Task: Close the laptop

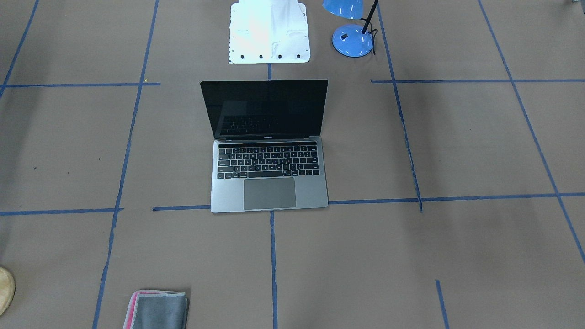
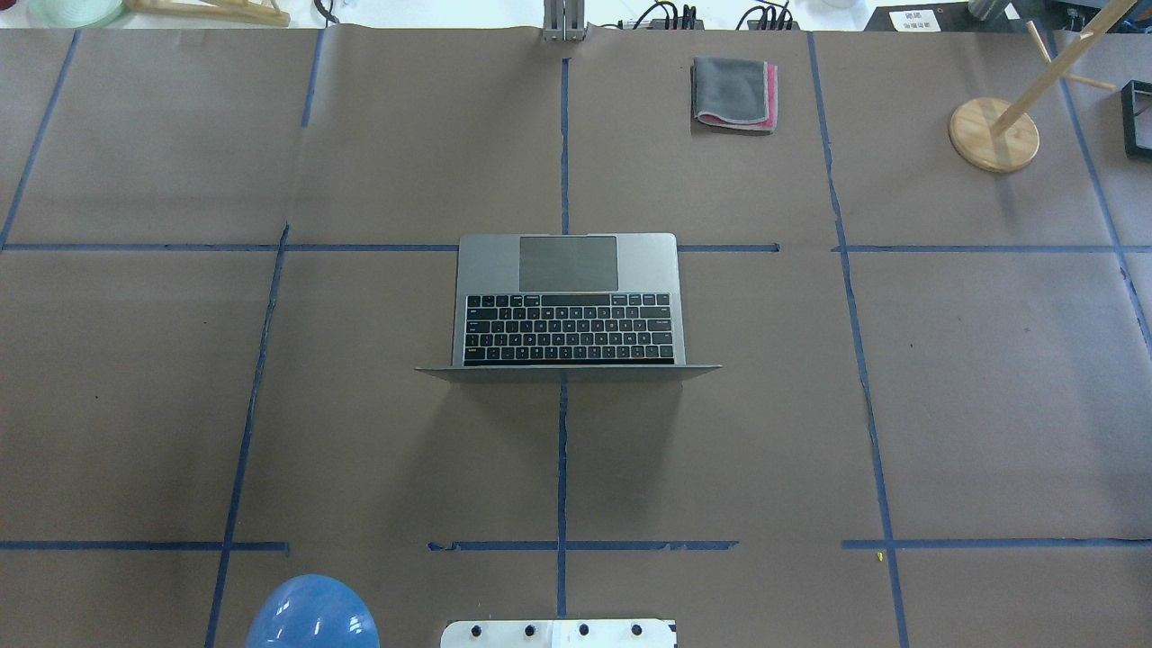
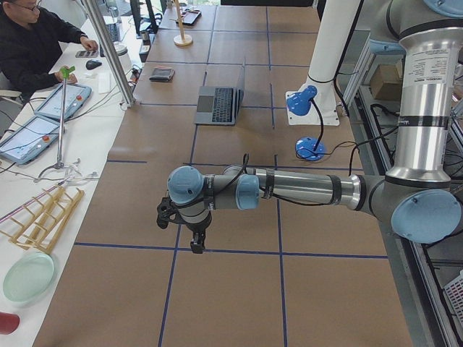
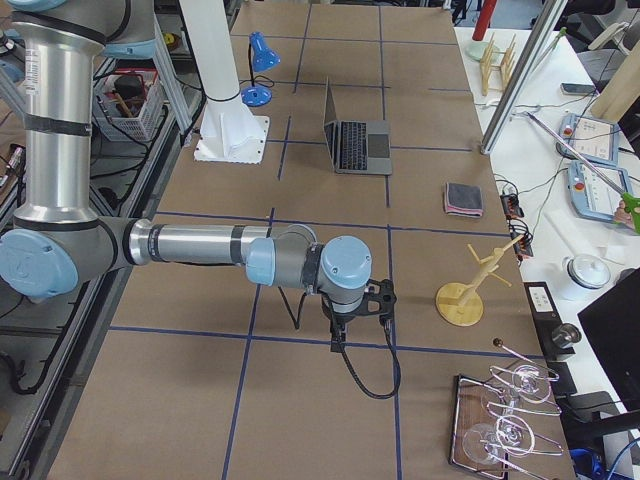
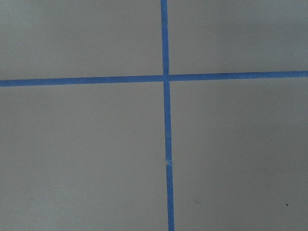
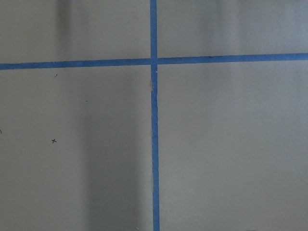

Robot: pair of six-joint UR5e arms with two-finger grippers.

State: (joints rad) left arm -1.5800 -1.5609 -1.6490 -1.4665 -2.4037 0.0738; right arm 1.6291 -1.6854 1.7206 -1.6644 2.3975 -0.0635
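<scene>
The space-grey laptop (image 1: pixel 269 194) stands open in the middle of the table, its black screen upright and its keyboard facing away from the robot. It also shows in the overhead view (image 2: pixel 567 265) and both side views (image 3: pixel 217 105) (image 4: pixel 355 145). My left gripper (image 3: pixel 197 242) hangs over bare table far to the laptop's left and shows only in the left side view. My right gripper (image 4: pixel 338 340) hangs far to the laptop's right and shows only in the right side view. I cannot tell whether either is open or shut. Both wrist views show only brown paper and blue tape.
A blue desk lamp (image 1: pixel 352 40) stands by the white robot base (image 1: pixel 269 32). A folded grey cloth with a pink edge (image 2: pixel 733 93) lies at the far side. A wooden stand (image 2: pixel 993 135) is at the far right. An operator (image 3: pixel 36 43) sits beyond the table.
</scene>
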